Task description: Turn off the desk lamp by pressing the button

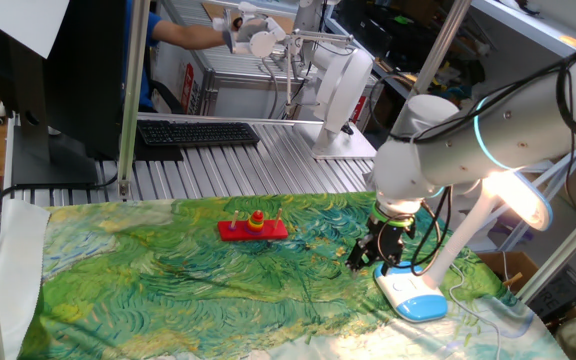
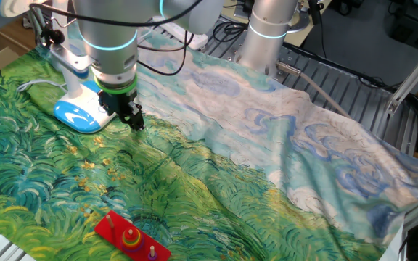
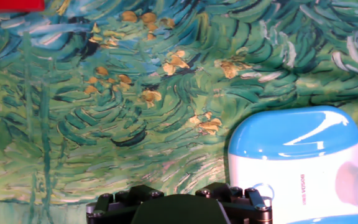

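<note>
Green painted cloth (image 1: 168, 280) bears the desk lamp (image 1: 415, 293) just beside the gripper (image 1: 368, 257), whose finger gap cannot be told; the button (image 3: 263, 189) is seen in the hand view.

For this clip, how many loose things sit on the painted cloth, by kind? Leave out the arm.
Desk lamp: 1, its head lit
Red peg toy: 1
Total: 2
The gripper hangs just beside the lamp's base; the button shows in the hand view, not yet pressed.
</note>
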`<action>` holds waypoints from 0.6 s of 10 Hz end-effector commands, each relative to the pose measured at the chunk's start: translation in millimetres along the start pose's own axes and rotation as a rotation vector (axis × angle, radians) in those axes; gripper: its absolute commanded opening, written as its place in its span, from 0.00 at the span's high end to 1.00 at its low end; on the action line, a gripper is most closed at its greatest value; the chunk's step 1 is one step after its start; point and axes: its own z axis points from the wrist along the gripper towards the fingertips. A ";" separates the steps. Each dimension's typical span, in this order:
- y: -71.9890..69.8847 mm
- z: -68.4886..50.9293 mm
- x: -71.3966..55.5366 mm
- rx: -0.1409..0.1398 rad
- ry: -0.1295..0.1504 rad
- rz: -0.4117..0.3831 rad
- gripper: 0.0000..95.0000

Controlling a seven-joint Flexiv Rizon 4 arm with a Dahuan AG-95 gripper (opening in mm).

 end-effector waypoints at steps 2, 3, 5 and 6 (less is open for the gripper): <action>-0.5 -4.0 8.1 0.011 -0.002 0.009 0.20; -0.8 -4.1 8.3 0.009 -0.002 0.009 0.20; -0.9 -4.1 8.2 0.007 -0.006 0.015 0.20; -1.1 -3.8 7.3 0.008 -0.007 0.014 0.20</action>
